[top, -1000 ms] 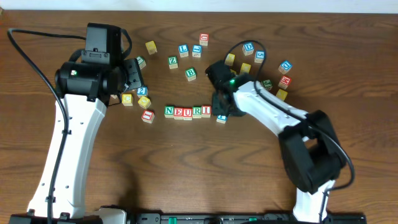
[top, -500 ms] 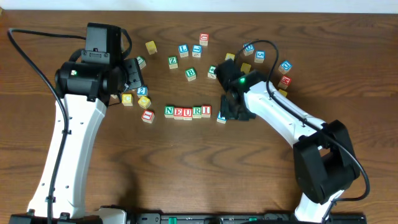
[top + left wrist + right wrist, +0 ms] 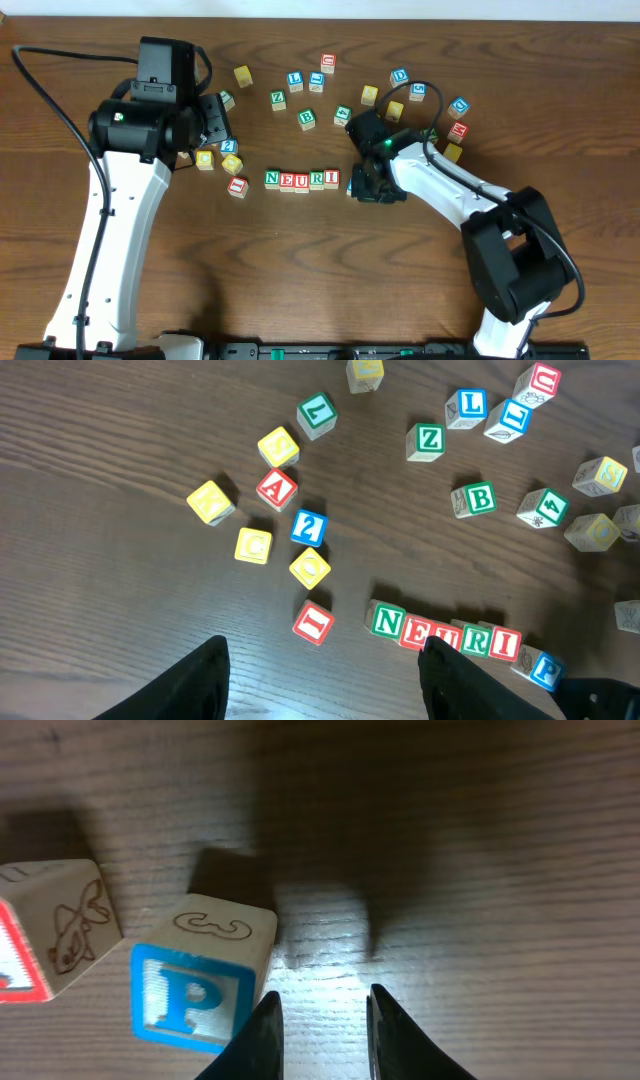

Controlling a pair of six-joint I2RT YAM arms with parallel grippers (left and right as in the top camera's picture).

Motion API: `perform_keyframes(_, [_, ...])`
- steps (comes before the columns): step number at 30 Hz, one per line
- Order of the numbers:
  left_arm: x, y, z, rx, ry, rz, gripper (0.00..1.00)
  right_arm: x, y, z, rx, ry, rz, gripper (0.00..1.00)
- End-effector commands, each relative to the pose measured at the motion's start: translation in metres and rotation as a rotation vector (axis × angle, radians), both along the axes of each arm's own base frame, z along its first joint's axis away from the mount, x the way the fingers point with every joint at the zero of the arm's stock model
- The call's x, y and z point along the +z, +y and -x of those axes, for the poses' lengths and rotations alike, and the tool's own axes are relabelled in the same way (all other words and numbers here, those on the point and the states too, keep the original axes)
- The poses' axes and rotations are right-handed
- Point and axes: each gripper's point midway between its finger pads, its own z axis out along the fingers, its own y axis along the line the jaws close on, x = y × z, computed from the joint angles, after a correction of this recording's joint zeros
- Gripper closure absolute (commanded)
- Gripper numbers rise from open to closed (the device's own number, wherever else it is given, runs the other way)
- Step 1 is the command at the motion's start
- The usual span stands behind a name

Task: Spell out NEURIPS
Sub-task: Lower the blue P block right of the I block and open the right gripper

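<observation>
Wooden letter cubes N-E-U-R-I (image 3: 301, 180) in a row; blue-framed wooden P cube (image 3: 200, 985) just beside, askew; S not yet placed. Right gripper (image 3: 322, 995) narrow, empty; left gripper (image 3: 322, 650) wide, empty

Z cube (image 3: 430, 440), B cube (image 3: 480, 498), wooden table (image 3: 100, 590)

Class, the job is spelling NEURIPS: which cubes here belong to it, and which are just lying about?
For the job: N cube, E cube, U cube, R cube, I cube, P cube.
Lying about: Z cube, B cube, L cube, A cube.
</observation>
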Motion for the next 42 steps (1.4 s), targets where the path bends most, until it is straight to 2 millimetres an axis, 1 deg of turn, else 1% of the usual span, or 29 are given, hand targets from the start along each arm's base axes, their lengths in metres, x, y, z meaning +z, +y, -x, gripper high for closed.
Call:
perform_keyframes(1, [-0.002, 0.004, -0.002, 0.004, 0.005, -0.020, 0.40, -0.011, 0.001, 0.002, -0.013, 0.029, -0.013, 0.77])
perform_keyframes(9, [-0.002, 0.004, -0.002, 0.004, 0.005, -0.020, 0.40, -0.009, 0.009, -0.011, -0.011, -0.023, -0.048, 0.77])
perform_keyframes(17, [-0.001, 0.004, -0.003, 0.004, 0.001, -0.019, 0.40, -0.008, 0.012, -0.016, -0.012, -0.044, -0.061, 0.76])
perform_keyframes(20, [-0.001, 0.004, -0.003, 0.004, 0.001, -0.019, 0.40, -0.008, 0.012, -0.013, -0.010, -0.033, -0.063, 0.78])
perform_keyframes(23, [-0.001, 0.004, -0.003, 0.004, 0.001, -0.019, 0.40, -0.007, 0.014, -0.004, -0.005, 0.016, -0.078, 0.78])
perform_keyframes(27, [-0.001, 0.004, -0.003, 0.004, 0.001, -0.019, 0.40, -0.007, 0.021, 0.011, 0.003, 0.084, -0.120, 0.87])
perform_keyframes(29, [-0.001, 0.004, -0.003, 0.004, 0.001, -0.019, 0.40, -0.007, 0.025, 0.015, 0.011, 0.098, -0.133, 0.92])
perform_keyframes(31, [-0.001, 0.004, -0.003, 0.004, 0.002, -0.019, 0.40, -0.007, 0.029, 0.017, 0.024, 0.098, -0.134, 0.93])
perform_keyframes(36, [-0.001, 0.004, -0.003, 0.004, 0.002, -0.019, 0.40, -0.006, 0.035, 0.016, 0.042, 0.074, -0.132, 0.93])
perform_keyframes(42, [-0.001, 0.004, -0.003, 0.004, 0.002, -0.019, 0.40, -0.004, 0.043, 0.004, 0.047, 0.023, -0.163, 0.93])
